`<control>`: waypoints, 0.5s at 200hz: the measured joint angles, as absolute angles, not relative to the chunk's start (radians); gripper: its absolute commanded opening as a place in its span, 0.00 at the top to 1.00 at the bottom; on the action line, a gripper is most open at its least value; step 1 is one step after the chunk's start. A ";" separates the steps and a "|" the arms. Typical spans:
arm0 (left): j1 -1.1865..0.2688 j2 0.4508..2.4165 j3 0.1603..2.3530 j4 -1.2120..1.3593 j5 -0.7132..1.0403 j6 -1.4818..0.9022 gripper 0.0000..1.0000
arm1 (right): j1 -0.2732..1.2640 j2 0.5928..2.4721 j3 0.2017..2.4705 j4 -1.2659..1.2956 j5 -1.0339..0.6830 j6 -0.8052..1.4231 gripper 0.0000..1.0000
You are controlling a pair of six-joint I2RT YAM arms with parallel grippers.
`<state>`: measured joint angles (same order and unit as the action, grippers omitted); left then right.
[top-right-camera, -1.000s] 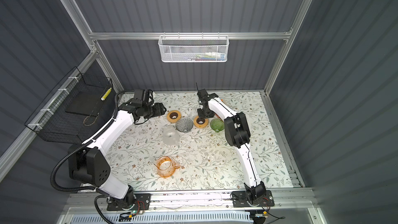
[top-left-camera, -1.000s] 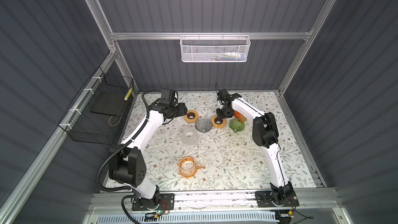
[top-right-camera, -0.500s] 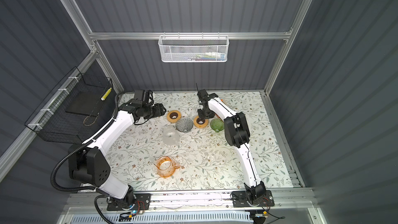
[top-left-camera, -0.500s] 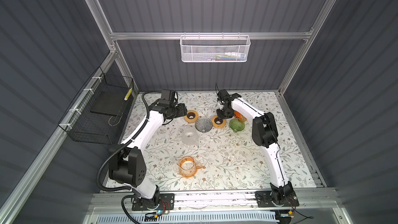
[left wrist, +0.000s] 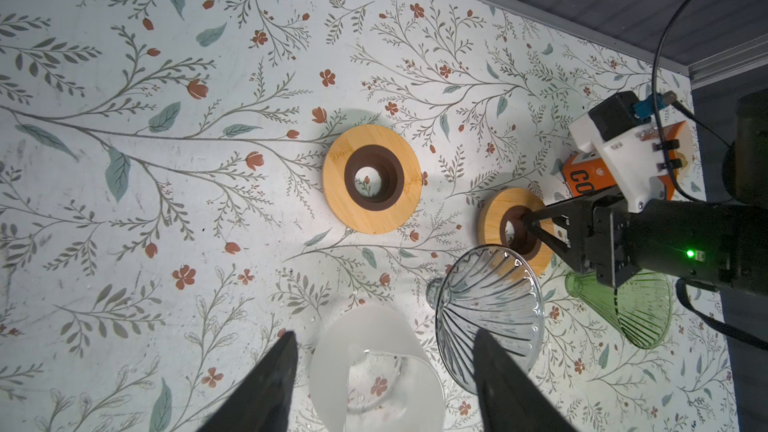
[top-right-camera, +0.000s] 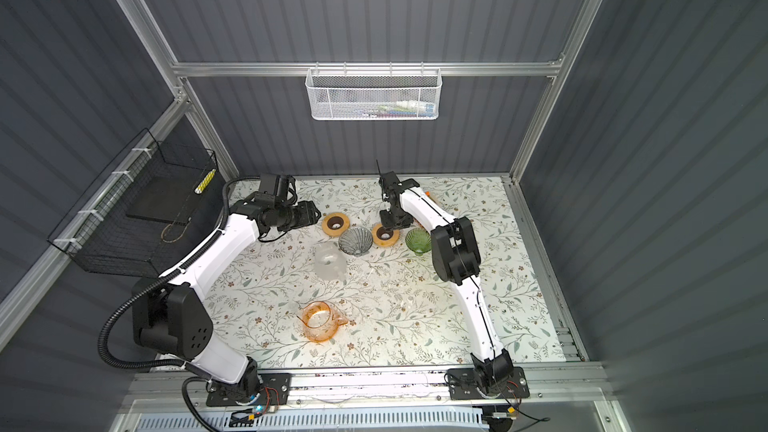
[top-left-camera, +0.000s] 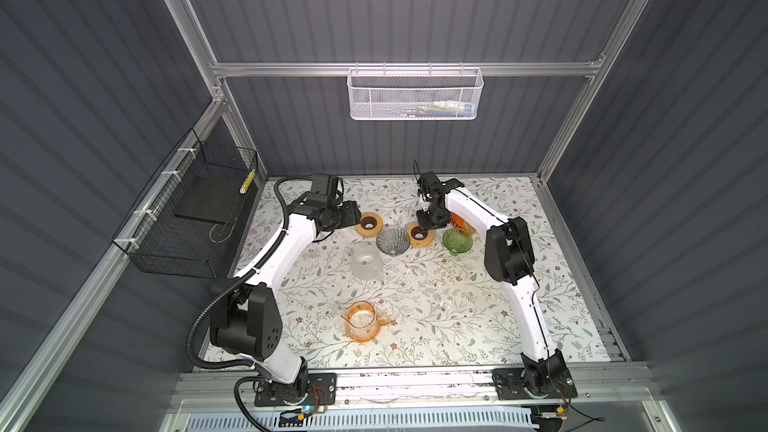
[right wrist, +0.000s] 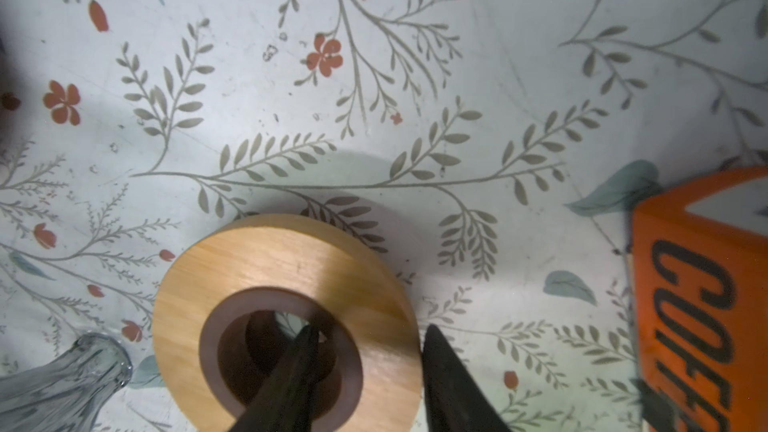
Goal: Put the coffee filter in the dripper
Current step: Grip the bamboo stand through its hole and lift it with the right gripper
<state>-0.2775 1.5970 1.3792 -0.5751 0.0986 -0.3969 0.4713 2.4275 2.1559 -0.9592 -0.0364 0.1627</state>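
No coffee filter shows; an orange box point(right wrist: 702, 284) lettered "COF" lies behind my right arm. A grey ribbed glass dripper point(top-left-camera: 392, 241) point(left wrist: 490, 305) lies tipped at mid-table, and a green glass dripper point(top-left-camera: 457, 241) lies to its right. My right gripper point(right wrist: 372, 328) point(top-left-camera: 428, 224) is open astride a wooden ring point(right wrist: 291, 255), one finger down its hole and the other just outside its rim. My left gripper point(left wrist: 384, 333) point(top-left-camera: 353, 216) hangs open and empty at the back left.
A second wooden ring point(top-left-camera: 369, 224) lies right beside the left gripper. A frosted white vessel point(top-left-camera: 365, 264) stands in front of the grey dripper. An orange glass pitcher point(top-left-camera: 361, 322) stands nearer the front. A black wire basket point(top-left-camera: 195, 218) hangs on the left wall.
The right gripper's fingers have drawn a little closer together around the wooden ring's wall. The right arm has shifted slightly left, and the ring with it; the left arm holds its place.
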 measured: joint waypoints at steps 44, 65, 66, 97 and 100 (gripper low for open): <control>-0.273 1.597 1.379 -0.575 0.099 -0.397 0.33 | 0.488 2.432 2.157 -0.960 -0.033 0.159 0.51; -0.273 1.597 1.379 -0.575 0.099 -0.397 0.33 | 0.492 2.445 2.163 -0.961 -0.028 0.159 0.51; -0.273 1.597 1.379 -0.575 0.099 -0.397 0.33 | 0.492 2.446 2.163 -0.961 -0.028 0.159 0.51; -0.273 1.597 1.379 -0.575 0.099 -0.397 0.33 | 0.492 2.471 2.164 -0.968 -0.027 0.157 0.51; -0.273 1.597 1.379 -0.575 0.099 -0.397 0.33 | 0.492 2.474 2.164 -0.968 -0.027 0.156 0.52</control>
